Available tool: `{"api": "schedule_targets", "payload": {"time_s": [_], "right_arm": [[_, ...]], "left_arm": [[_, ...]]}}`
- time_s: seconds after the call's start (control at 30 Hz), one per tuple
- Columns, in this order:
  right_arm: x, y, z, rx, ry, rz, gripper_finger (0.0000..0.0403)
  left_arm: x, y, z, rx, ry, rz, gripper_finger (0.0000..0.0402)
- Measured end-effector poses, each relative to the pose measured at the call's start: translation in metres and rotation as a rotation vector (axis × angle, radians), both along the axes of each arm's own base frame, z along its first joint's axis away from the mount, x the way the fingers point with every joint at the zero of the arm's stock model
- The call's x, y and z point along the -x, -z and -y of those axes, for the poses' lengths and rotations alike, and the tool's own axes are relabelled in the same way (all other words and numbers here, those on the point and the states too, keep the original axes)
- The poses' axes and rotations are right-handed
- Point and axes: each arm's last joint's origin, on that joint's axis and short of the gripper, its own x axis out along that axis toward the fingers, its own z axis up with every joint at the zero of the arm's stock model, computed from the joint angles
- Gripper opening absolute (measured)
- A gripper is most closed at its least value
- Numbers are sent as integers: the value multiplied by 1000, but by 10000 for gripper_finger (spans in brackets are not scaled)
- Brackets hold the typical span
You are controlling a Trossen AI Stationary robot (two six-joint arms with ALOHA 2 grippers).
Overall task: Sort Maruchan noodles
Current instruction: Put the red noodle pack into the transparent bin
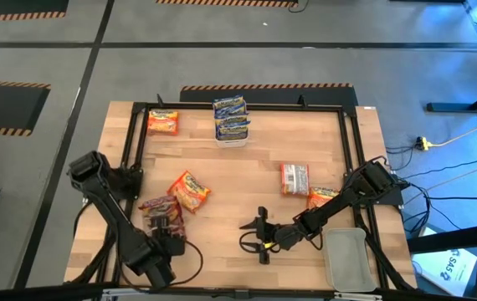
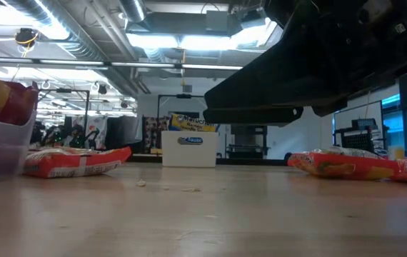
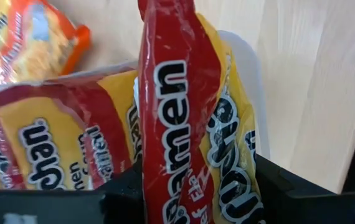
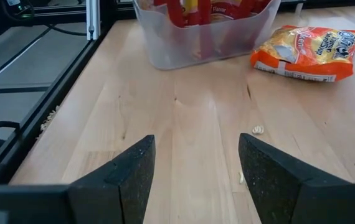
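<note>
The left hand (image 1: 165,227) is gripping a red packet (image 3: 184,124) upright between its fingers, right over the clear tub (image 4: 208,31) near the worktop's (image 1: 247,180) front left corner, where at least one more red packet (image 3: 59,143) is already lying. The right hand (image 1: 259,237) is hovering open and empty just above the bare wood near the front edge's middle.

The sorting looks roughly half done: blue packets (image 1: 231,117) are stacked in a white tub (image 1: 231,138) by the middle of the back edge, and reds are gathering in the clear tub. Four packets are still loose: an orange packet (image 1: 190,191) just beside the clear tub, another orange packet (image 1: 162,123) at the back left corner, a pinkish-red one (image 1: 294,178) and an orange one (image 1: 322,197) toward the right edge. A grey tray (image 1: 345,257) at the front right corner looks empty.

The left arm is covering most of the clear tub from above, so its count is unclear, and how many blue packets are stacked is hard to tell.
</note>
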Motion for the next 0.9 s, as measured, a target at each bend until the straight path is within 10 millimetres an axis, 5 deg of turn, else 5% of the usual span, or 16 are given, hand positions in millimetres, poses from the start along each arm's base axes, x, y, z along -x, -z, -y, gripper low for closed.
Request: {"api": "schedule_targets", "payload": {"time_s": [0.57, 0.9], "right_arm": [[0, 0, 0, -2, 1, 1, 218], [0, 0, 0, -2, 1, 1, 218]], "left_arm": [[9, 30, 2, -29, 25, -14, 154], [9, 32, 0, -9, -3, -47, 155]]}}
